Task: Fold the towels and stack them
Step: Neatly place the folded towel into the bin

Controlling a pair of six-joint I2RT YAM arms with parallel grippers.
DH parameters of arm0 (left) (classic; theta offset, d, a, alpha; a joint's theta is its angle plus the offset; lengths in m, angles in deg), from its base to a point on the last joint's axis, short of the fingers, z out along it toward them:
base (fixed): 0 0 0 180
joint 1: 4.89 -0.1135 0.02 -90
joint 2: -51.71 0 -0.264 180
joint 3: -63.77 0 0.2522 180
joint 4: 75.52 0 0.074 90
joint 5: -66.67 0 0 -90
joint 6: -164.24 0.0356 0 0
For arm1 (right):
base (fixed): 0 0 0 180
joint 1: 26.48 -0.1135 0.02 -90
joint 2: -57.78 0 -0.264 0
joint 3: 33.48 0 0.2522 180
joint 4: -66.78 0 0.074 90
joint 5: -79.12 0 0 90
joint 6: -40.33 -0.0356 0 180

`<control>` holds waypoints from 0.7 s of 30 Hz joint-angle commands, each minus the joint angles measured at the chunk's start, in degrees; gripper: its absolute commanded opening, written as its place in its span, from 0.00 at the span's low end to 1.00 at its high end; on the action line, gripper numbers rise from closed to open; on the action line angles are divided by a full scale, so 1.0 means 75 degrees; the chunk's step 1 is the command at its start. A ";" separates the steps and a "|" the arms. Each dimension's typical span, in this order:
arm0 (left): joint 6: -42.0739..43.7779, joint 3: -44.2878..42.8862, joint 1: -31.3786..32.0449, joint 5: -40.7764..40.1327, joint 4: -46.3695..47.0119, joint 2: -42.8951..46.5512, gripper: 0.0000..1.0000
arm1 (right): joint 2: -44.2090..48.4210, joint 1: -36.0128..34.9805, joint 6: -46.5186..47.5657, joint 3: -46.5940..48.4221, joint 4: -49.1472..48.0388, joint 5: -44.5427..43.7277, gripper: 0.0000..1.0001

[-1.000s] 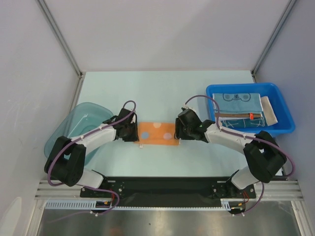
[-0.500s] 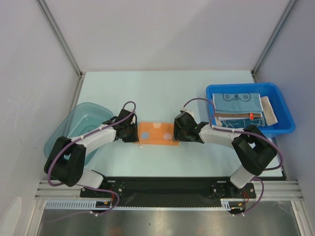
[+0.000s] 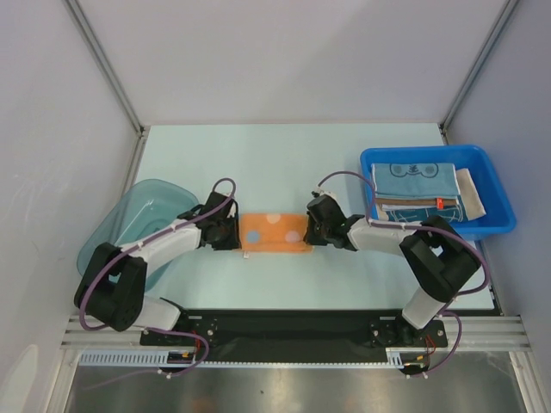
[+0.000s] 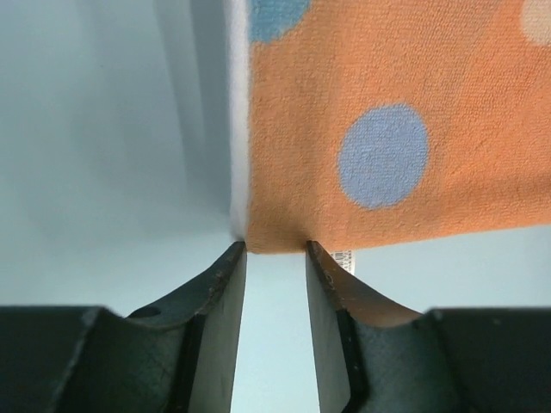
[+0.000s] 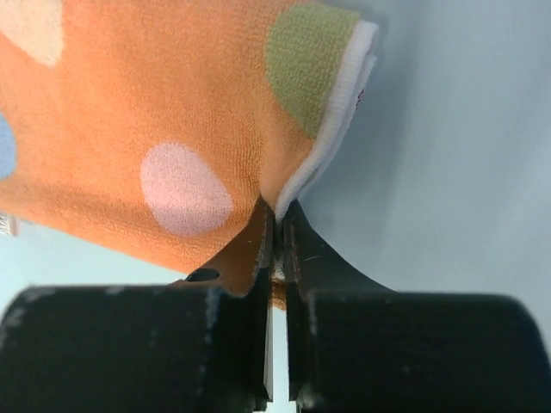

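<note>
I read this as the stacking step for the orange dotted towel (image 3: 274, 232), which lies flat on the table (image 3: 284, 155) as a short strip between my two arms, already doubled over to judge by the layered white hem in the right wrist view. The right gripper (image 5: 277, 211) has its jaws closed tight on the towel's right-hand edge near a corner, the cloth puckering where they pinch it. The left gripper (image 4: 275, 249) is down at the opposite end with its jaws parted; the tips sit right at the towel's near corner, touching or just short of the hem, and I can see bare table through the gap, so nothing is gripped on that side. Other folded towels (image 3: 422, 189) are stacked in the blue bin (image 3: 495, 225) off to the right, well apart from this one, and the translucent teal tub (image 3: 138, 211) sits beside the left arm. Next, I think, the left needs to open and back away from the towel without gripping it. Then I would lift the towel by its right-hand end with the right gripper alone and carry it towards the stack. The risk I'd watch is the right catching only the top layer.
</note>
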 commanded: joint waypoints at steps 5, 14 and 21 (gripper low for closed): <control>0.0407 -0.1195 -0.0284 -0.0560 -0.1269 0.0834 0.47 | 0.0867 0.0329 0.1718 0.0868 0.1879 -0.0134 0.00; 0.1205 -0.2123 -0.0730 -0.0713 -0.1636 0.1280 0.51 | 0.0893 0.1066 0.3057 0.3233 0.4586 -0.0052 0.00; 0.1370 -0.1736 -0.0754 -0.0386 -0.1448 0.1328 0.52 | 0.0669 0.2411 0.4100 0.4818 0.6135 -0.0053 0.00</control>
